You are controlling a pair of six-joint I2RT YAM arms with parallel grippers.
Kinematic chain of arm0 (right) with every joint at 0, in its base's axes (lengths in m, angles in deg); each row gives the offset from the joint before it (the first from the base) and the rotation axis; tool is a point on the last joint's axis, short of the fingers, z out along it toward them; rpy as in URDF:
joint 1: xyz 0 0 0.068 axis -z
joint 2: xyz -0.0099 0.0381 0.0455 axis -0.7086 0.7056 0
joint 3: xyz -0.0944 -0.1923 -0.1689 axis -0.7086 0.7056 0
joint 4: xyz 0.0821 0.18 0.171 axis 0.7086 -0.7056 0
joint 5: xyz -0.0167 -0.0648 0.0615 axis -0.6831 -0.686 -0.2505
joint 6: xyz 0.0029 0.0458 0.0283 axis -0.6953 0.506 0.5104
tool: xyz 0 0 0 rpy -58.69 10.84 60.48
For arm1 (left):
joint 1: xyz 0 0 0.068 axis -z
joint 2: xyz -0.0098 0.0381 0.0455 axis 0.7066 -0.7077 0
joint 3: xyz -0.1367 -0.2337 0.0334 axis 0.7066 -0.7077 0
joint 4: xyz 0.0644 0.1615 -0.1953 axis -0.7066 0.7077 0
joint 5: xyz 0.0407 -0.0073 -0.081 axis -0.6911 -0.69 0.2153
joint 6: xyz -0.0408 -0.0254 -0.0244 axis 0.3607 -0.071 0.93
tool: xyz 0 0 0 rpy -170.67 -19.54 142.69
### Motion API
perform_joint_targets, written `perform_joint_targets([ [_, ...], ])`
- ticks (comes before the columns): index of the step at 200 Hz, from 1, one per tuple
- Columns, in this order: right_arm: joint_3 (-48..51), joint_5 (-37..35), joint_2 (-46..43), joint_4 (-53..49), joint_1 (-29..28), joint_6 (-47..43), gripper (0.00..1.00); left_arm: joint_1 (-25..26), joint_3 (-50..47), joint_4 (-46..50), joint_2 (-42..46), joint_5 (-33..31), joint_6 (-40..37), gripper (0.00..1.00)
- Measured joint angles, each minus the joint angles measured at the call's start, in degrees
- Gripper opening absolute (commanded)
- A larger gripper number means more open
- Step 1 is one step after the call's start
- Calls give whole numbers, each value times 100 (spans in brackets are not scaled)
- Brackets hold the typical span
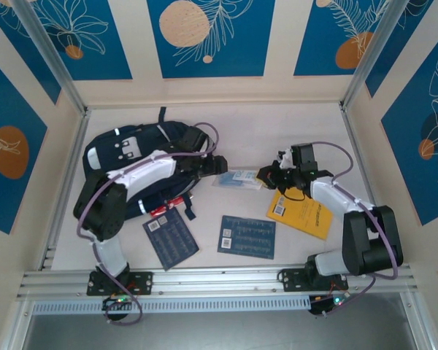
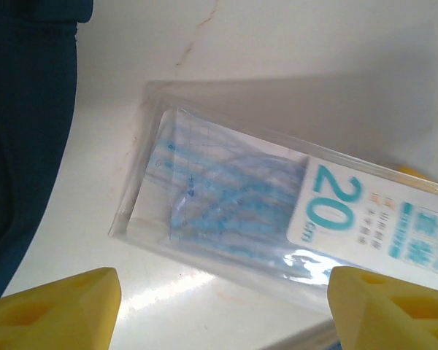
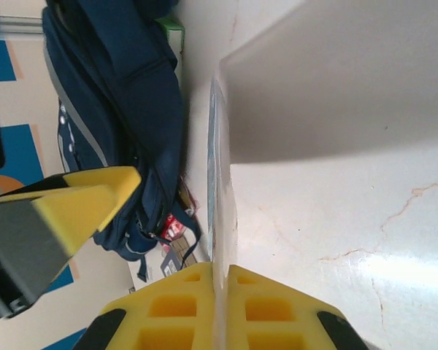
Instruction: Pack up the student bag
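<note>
So the off-white table point(image 1: 292, 127) has faint marble-ish veins running through it. Far left there's a big dark navy fabric backpack point(image 1: 113, 146) with white stripes, lying on its side. A small red-and-white packet point(image 1: 163, 210) pokes out from under its near edge. Toward the near side there's a tilted dark blue printed card point(image 1: 170, 238) left of centre, and a second dark blue printed card point(image 1: 247, 235) to its right. A flat yellow book point(image 1: 303, 215) sits further right. A clear plastic ruler pack point(image 1: 237, 179) with light blue print is mid-table, between backpack and book. Can't tell if it's lying fully flat.
</note>
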Motion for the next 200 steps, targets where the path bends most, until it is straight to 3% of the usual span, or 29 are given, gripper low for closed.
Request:
perform_joint_targets([
  [45,273,393,-824,393,151,374,0,-437,-855,-289,927,625,299,90],
  [79,682,826,-1537,1202,181,940,0,-616,-1139,-553,1150,1115,616,87],
  [117,911,1152,-1847,2068,192,1554,0,-752,-1532,-1493,1351,1805,1360,84],
  [150,1228,1294,-1915,2610,214,2037,0,-763,-1867,-2597,1388,2227,2124,71],
  [200,1456,1346,-1947,3143,214,2487,0,-763,-2057,-3602,1414,2420,2789,34],
])
